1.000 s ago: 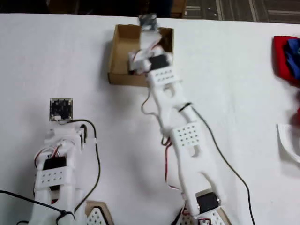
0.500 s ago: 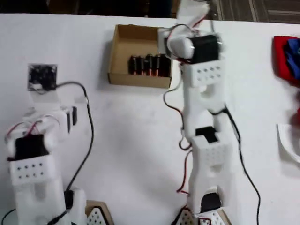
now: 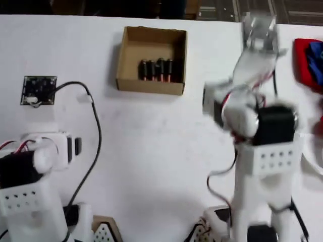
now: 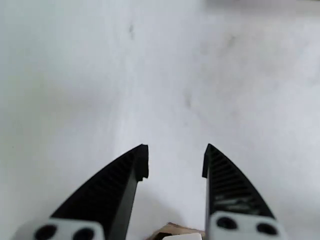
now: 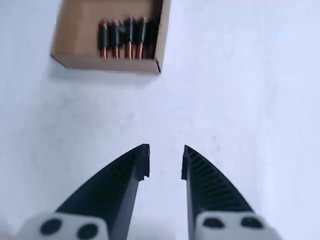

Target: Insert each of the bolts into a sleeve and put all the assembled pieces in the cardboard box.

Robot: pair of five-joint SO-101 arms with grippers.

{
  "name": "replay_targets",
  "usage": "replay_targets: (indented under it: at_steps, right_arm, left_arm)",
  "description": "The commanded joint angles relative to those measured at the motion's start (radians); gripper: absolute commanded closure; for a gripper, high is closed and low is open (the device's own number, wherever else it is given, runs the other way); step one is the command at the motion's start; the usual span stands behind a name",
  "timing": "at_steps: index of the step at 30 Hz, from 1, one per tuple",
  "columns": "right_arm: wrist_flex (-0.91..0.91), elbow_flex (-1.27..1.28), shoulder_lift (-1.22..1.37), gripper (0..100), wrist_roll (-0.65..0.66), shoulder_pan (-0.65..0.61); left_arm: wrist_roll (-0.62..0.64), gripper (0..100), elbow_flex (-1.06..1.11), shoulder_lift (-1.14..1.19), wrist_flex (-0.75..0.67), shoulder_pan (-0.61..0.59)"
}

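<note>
- High view: the cardboard box [image 3: 150, 86] sits at the far side of the white table [image 3: 151, 151], roughly midway between my two arms. Inside it, the assembled pieces [image 3: 156, 69] lie side by side in one row. Each long axis points away from the arms, towards the box's back wall, while the row itself runs across the box.
- High view: the left arm [image 3: 28, 176] is low at the near edge. The right arm [image 3: 260, 131] stands raised off to the other side, well apart from the box. I judge neither is much the nearer. A red and blue thing [image 3: 308, 55] lies at the table's far right edge. I can read no writing on the box.
- Left wrist view: the left gripper [image 4: 175, 162] has its fingers spread with nothing between them, above bare table. The box is not ahead of it, so I would not pick this arm for another drop.
- Right wrist view: the right gripper [image 5: 165, 162] is parted by a narrower gap and holds nothing. The box lies ahead of it and off to one side, well apart. The pieces point their copper-coloured ends towards the gripper. No label is legible here either.
- My judgement: every piece I can find is already boxed.
</note>
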Motion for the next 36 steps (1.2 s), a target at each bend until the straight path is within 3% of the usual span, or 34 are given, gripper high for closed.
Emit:
replay_targets:
  at_steps: [1, 8, 12, 18, 22, 27, 32, 36]
  right_arm:
    - [-0.071, 0.405, -0.147, 90.4, 0.009, 0.010]
    - [-0.406, 0.905, -0.328, 90.4, 0.009, 0.010]
    - [-0.461, 1.013, -0.492, 90.4, 0.009, 0.012]
    - [-0.463, 1.168, -0.799, 90.4, 0.011, 0.005]
    - [-0.463, 1.304, -1.020, 90.4, 0.035, 0.005]
    - [-0.466, 1.513, -1.268, 90.3, 0.204, 0.004]
    - [-0.536, 1.622, -1.214, 90.3, 0.229, 0.007]
    - [-0.572, 1.718, -1.247, 90.3, 0.227, 0.005]
  left_arm:
    - [-0.006, 80, 0.099, -0.008, -0.110, -0.005]
    - [-0.006, 80, 0.338, -0.008, -0.358, -0.005]
    - [-0.003, 80, 0.338, -0.048, -0.295, -0.008]
    - [-0.018, 80, 0.369, -0.321, -0.206, -0.005]
    - [-0.181, 80, 0.496, -0.551, -0.206, -0.005]
    - [-0.350, 80, 0.756, -0.872, -0.238, -0.006]
    - [-0.310, 80, 0.915, -0.864, -0.339, -0.006]
    - [-0.098, 80, 1.024, -0.876, -0.419, -0.005]
